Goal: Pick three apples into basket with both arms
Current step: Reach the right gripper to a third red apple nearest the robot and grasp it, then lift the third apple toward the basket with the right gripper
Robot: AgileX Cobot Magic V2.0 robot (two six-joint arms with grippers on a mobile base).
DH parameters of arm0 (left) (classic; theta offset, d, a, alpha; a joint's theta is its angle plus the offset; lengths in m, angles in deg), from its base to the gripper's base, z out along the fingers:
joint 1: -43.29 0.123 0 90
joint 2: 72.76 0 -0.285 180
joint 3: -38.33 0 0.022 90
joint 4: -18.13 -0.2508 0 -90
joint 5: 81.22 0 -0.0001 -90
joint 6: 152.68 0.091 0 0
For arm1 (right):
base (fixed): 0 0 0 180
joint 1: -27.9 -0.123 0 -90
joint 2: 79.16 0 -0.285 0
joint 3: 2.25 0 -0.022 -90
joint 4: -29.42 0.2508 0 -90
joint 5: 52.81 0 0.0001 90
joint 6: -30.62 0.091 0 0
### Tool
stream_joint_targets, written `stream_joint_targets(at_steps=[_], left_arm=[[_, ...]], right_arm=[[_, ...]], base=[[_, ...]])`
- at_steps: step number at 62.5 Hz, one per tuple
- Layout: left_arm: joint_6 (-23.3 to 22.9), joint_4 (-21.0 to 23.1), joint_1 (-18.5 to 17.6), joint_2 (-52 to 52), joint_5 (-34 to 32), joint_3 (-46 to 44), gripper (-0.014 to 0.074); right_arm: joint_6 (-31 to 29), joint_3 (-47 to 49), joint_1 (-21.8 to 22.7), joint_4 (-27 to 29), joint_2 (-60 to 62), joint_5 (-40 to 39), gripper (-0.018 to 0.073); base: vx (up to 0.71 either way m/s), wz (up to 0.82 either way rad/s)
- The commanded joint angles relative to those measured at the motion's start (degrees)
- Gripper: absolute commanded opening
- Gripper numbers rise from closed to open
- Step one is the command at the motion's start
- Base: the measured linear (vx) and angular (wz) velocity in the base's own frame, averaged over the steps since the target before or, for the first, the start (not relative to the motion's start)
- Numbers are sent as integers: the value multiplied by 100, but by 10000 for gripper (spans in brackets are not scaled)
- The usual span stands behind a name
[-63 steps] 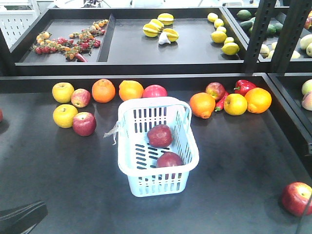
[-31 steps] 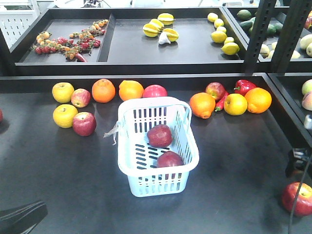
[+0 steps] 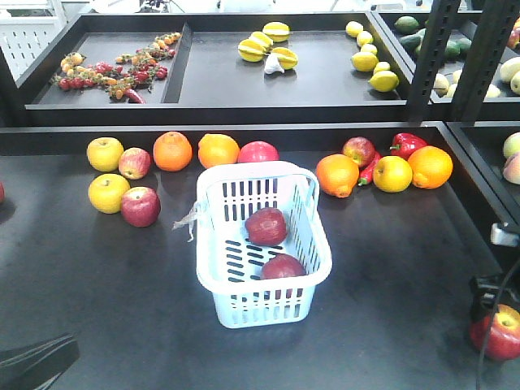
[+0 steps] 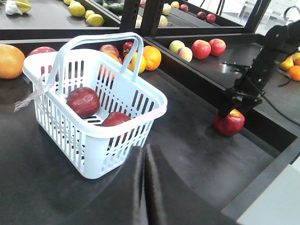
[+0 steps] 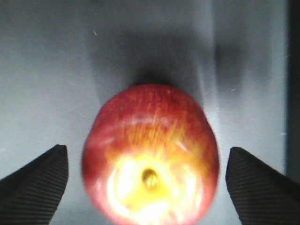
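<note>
The pale blue basket [image 3: 258, 168] stands mid-table with two dark red apples inside [image 3: 266, 226] [image 3: 283, 266]; the left wrist view shows the basket [image 4: 93, 127] and both apples [image 4: 83, 101] [image 4: 115, 119]. A third apple [image 3: 497, 333] [image 4: 229, 123] [image 5: 150, 140], red with a yellow stem patch, lies at the table's near right corner. My right gripper [image 3: 490, 294] [image 4: 233, 111] [image 5: 145, 151] is lowered over it, open, one finger on each side and clear of the skin. My left gripper [image 4: 143, 149] is shut on nothing, at the table's near left corner.
Oranges [image 3: 172, 150], yellow fruits [image 3: 108, 192], a red pepper [image 3: 406, 144] and other red apples [image 3: 140, 205] line the table's back and left. A raised black ledge [image 4: 262, 136] runs just beyond the third apple. Shelf posts [image 3: 426, 57] rise at back right.
My right arm came into the front view at the right edge and dropped down over the third apple. The basket, its apples and the left arm have not moved.
</note>
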Motion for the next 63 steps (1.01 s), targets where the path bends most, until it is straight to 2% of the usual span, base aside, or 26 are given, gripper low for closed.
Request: stream_joint_targets(at_steps=[1, 8, 15, 25, 31, 41, 48, 53, 58, 63], left_arm=[[-32, 150, -7, -38, 75, -159, -8], [-32, 150, -7, -38, 75, -159, -8], [-32, 150, -7, -38, 75, -159, -8], [-32, 150, -7, -38, 75, -159, -8], [-32, 150, -7, -38, 75, -159, -8], [-32, 150, -7, -38, 75, -159, -8], [-32, 150, -7, -38, 75, -159, -8], [-32, 150, -7, -38, 75, -159, -8], [-32, 150, -7, -38, 75, -159, -8], [-32, 150, -7, -38, 75, -159, -8]], right_arm=[[-2, 144, 21, -25, 83, -130, 633], [3, 144, 21, -18, -9, -221, 616], [3, 144, 21, -14, -3, -233, 543], [-38, 144, 21, 145, 50, -62, 358], [-392, 144, 21, 502, 233, 79, 239], [-1178, 144, 21, 1667, 981, 422, 81], [-1838, 144, 21, 2615, 1603, 899, 32], [-2540, 144, 2, 3543, 2004, 1701, 22], [-3010, 137, -239, 4185, 2354, 2094, 23], [-3151, 137, -755, 4590, 2607, 2016, 25]], base=[[0, 0], [0, 0], [0, 0], [0, 0], [0, 0], [0, 0], [0, 0], [0, 0], [0, 0], [0, 0]])
